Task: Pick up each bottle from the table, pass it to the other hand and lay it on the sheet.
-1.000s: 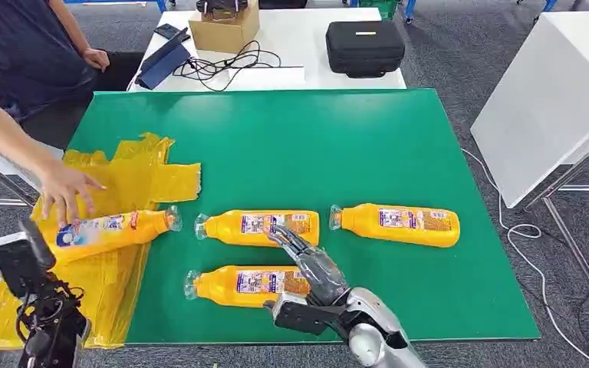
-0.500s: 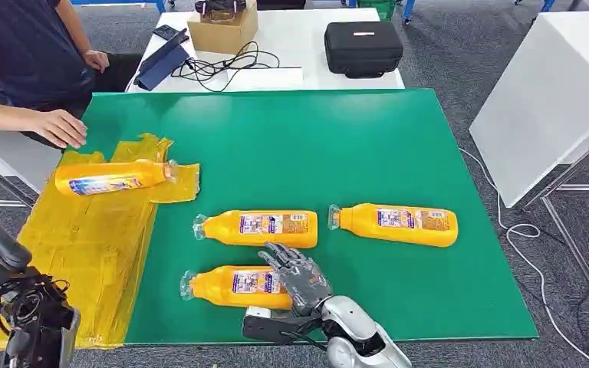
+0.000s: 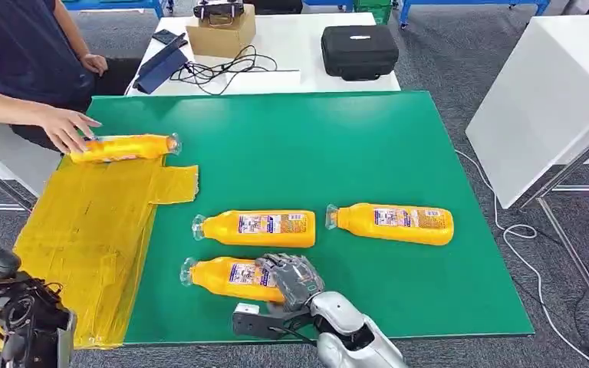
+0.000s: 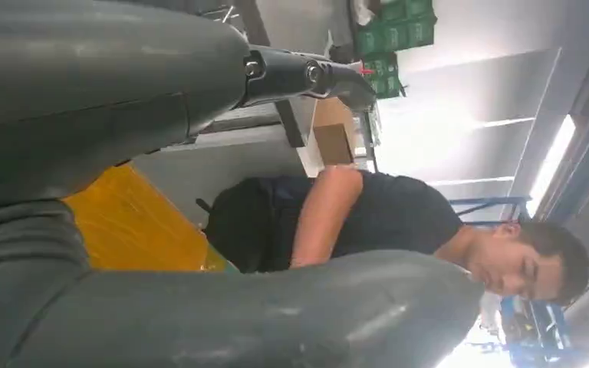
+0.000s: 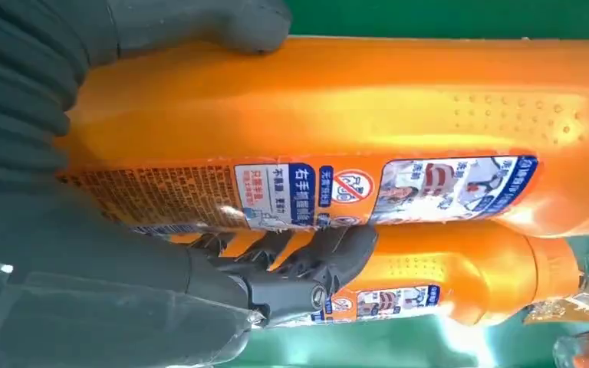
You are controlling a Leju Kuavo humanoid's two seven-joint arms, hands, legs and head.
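Note:
Three orange bottles lie on the green table (image 3: 399,138). My right hand (image 3: 295,280) grips the nearest bottle (image 3: 226,277) at its base end, with the thumb on one side and the fingers (image 5: 318,257) under the other. In the right wrist view that bottle (image 5: 337,115) is close up, and the middle bottle (image 5: 437,280) lies just past it. The middle bottle (image 3: 257,228) and the right bottle (image 3: 391,223) lie untouched. A person's hand (image 3: 65,130) holds a fourth bottle (image 3: 123,147) just beyond the yellow sheet (image 3: 84,230). My left hand (image 4: 46,230) holds nothing, its fingers apart.
A white table behind holds a black case (image 3: 359,50), a cardboard box (image 3: 221,32) and cables (image 3: 222,65). A white panel (image 3: 552,100) stands to the right. The person (image 3: 15,54) stands at the far left corner.
My right hand dropped onto the nearest bottle and closed round it. A bottle rolled over the sheet to the table's far left.

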